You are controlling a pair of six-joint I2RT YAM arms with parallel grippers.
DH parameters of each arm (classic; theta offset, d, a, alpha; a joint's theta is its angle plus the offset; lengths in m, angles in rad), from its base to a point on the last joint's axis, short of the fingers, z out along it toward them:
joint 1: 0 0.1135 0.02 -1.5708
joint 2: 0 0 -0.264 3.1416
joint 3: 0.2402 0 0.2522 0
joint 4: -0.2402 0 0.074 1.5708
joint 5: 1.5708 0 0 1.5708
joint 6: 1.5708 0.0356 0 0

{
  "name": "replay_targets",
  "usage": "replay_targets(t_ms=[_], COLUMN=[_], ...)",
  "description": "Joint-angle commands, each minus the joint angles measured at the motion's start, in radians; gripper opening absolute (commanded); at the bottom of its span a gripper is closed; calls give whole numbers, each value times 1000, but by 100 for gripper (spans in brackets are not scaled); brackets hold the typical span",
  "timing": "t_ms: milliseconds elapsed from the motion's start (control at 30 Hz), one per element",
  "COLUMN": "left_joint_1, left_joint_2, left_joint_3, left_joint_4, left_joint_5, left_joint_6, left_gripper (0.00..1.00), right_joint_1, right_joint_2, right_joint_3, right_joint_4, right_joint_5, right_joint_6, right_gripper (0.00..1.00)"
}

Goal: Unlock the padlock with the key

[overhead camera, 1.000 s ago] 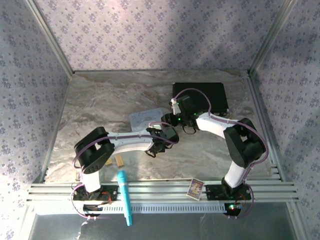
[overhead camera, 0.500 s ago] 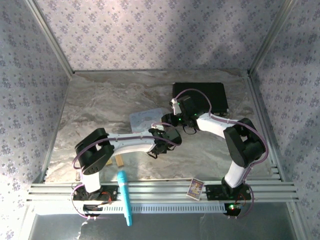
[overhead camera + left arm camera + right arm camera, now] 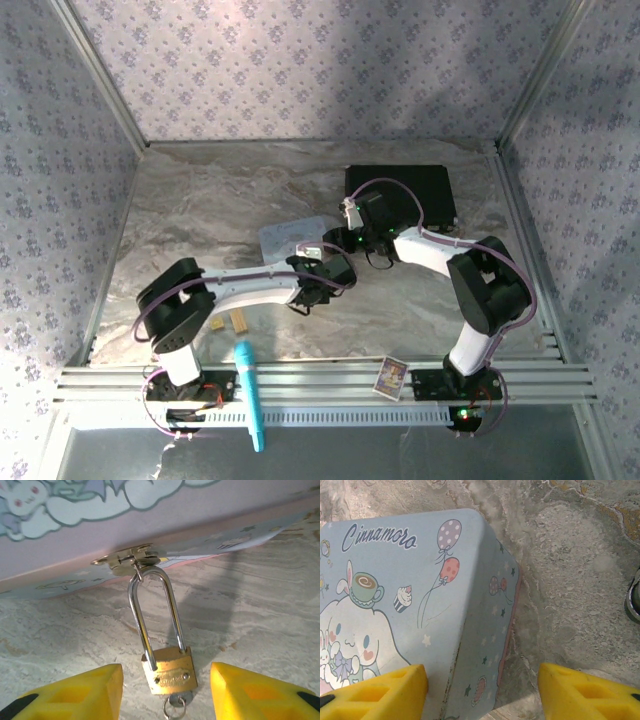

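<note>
Left gripper (image 3: 165, 694) is hanging open, its yellow fingers (image 3: 75, 692) sitting on either side of the padlock (image 3: 170, 672) without touching it, with bare table showing in both gaps. The padlock is hanging from the hasp, just off the near side wall of the tin (image 3: 395, 605), around the table's middle and well apart from every edge. Its shackle (image 3: 150, 610) is looping through the hasp (image 3: 131, 560) under the tin's lid rim, and only one leg is going into the brass body. The key (image 3: 176, 704) is poking out from the underside of the body, ring end pointing toward the camera, between the fingers. Right gripper (image 3: 482, 690) is also hanging open and holding nothing, straddling the tin's corner: one finger is over the lid, the other over bare table beside the side wall. In the top view both wrists are crowding the tin, the left from the near side and the right from the right side. Open table is lying toward the left edge and the far edge. A black tray (image 3: 400, 190) is taking up the far right corner, just behind the right arm. Two tan blocks (image 3: 238, 320) are sitting near the left arm's base, and a teal pen (image 3: 248, 392) and a small card (image 3: 390, 375) are lying on the rail at the near edge.
</note>
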Motion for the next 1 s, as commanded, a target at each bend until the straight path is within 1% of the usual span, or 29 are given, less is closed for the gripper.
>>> replay_targets(t_ms=[0,100,133,267,467,567,633,700,800,867,967], left_joint_1=[-4,-4,0,-4,-11,-9,-9,-9,-8,-6,-7], left_joint_2=[48,88,105,148,172,147,117,86,33,3,-5], left_joint_3=[17,51,62,78,96,75,52,35,8,-4,9], left_joint_4=[12,-5,-36,-41,-36,13,50,70,92,114,89], left_joint_5=[6,-6,0,14,21,28,35,37,24,23,28], left_joint_6=[-12,-9,-5,-13,-7,6,16,29,29,33,23], left_gripper=[47,46,46,44,37,28,28,32,33,30,26], right_joint_1=[0,-1,-2,-6,-9,-11,-14,-18,-19,-19,-20], right_joint_2=[32,31,31,33,34,38,37,36,37,39,40], right_joint_3=[-56,-56,-55,-57,-57,-59,-61,-64,-66,-64,-63], right_joint_4=[-150,-149,-148,-150,-146,-143,-140,-134,-129,-127,-126], right_joint_5=[38,38,38,36,33,31,24,16,11,8,7], right_joint_6=[-10,-12,-10,-12,-10,-9,-6,-2,0,1,2], right_gripper=[61,61,61,61,61,61,61,61,61,61,61])
